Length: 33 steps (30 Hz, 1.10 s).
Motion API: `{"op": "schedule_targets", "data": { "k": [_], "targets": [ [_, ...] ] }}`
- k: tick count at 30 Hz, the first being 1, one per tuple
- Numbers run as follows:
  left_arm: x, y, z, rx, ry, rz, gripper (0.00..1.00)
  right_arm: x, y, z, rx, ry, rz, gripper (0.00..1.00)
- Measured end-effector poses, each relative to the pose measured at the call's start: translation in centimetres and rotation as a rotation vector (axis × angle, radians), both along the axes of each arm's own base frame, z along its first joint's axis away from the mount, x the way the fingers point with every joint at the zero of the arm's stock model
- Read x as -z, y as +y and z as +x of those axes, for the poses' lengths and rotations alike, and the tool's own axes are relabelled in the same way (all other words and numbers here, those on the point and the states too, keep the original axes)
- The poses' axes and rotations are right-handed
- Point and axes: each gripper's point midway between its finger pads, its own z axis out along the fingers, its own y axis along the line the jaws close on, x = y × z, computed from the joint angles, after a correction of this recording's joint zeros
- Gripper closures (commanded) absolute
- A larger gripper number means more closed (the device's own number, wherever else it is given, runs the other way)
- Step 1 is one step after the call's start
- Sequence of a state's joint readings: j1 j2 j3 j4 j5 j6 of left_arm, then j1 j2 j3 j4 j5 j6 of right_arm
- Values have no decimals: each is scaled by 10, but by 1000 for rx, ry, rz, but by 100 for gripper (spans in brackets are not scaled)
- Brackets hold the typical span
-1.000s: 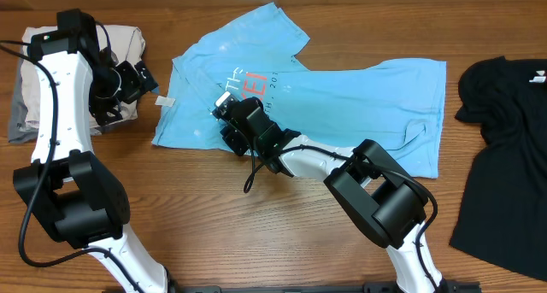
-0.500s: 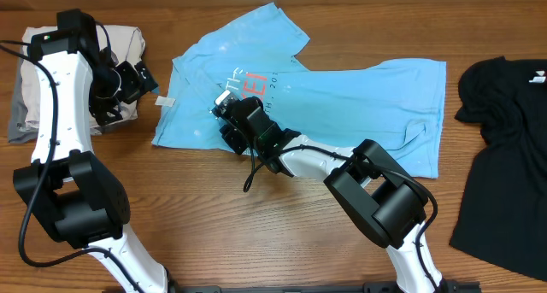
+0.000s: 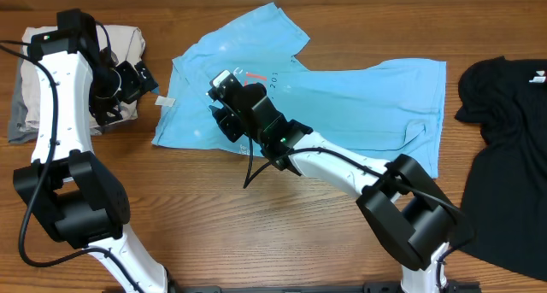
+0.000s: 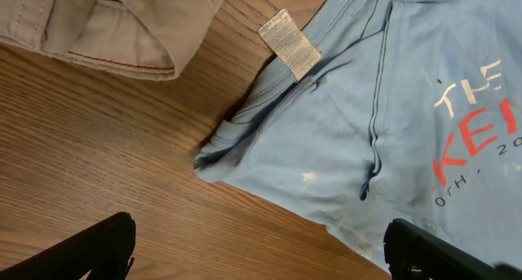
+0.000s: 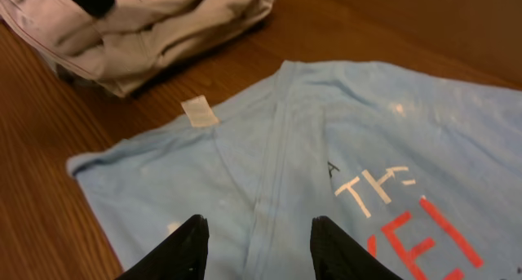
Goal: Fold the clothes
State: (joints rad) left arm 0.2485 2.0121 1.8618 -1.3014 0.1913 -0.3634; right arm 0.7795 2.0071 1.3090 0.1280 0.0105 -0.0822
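Two arms reach over a wooden table point(image 3: 214, 242) in the overhead view. The shirt point(image 3: 367, 96) lies spread but rumpled across the middle, one sleeve pointing to the far edge and its left part doubled over itself. The right gripper point(image 3: 220, 101) sits above the chest and hides most of the lettering point(image 3: 256, 76). The left gripper point(image 3: 135, 78) hangs at the far left beside a beige pile point(image 3: 128, 38), just off the shirt's edge. A black garment point(image 3: 504, 156) lies at the right, apart from the shirt.

In the left wrist view, the left fingers point(image 4: 102, 246) stand spread wide at the bottom corners with nothing between them. Below them are bare wood and the shirt's neck edge, where a white label point(image 4: 289, 43) sticks out. White and red letters show at the right, the beige pile at the top left.

In the right wrist view, the right fingers point(image 5: 183, 247) stand apart above the shirt and pinch nothing. A seam runs up between them toward the label, with the pile beyond.
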Motion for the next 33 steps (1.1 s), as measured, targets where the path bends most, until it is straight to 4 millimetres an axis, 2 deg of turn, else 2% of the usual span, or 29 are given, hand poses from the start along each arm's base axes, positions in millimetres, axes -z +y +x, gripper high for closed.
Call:
{"op": "schedule_targets", "data": {
  "k": [2,5,11,13,21,33],
  "targets": [
    [0,0,0,0,0,0,0,3,-1,-2,-5,14,-9,55],
    [0,0,0,0,0,0,0,20,0,-4,-11,42,-32,54],
    [0,0,0,0,0,0,0,71,3,-6,-27,101,-74,54],
    [0,0,0,0,0,0,0,82,2,-7,-27,115,-86,54],
    [0,0,0,0,0,0,0,84,3,-6,-26,114,-83,55],
    [0,0,0,0,0,0,0,101,1,-5,-16,124,-101,55]
  ]
}}
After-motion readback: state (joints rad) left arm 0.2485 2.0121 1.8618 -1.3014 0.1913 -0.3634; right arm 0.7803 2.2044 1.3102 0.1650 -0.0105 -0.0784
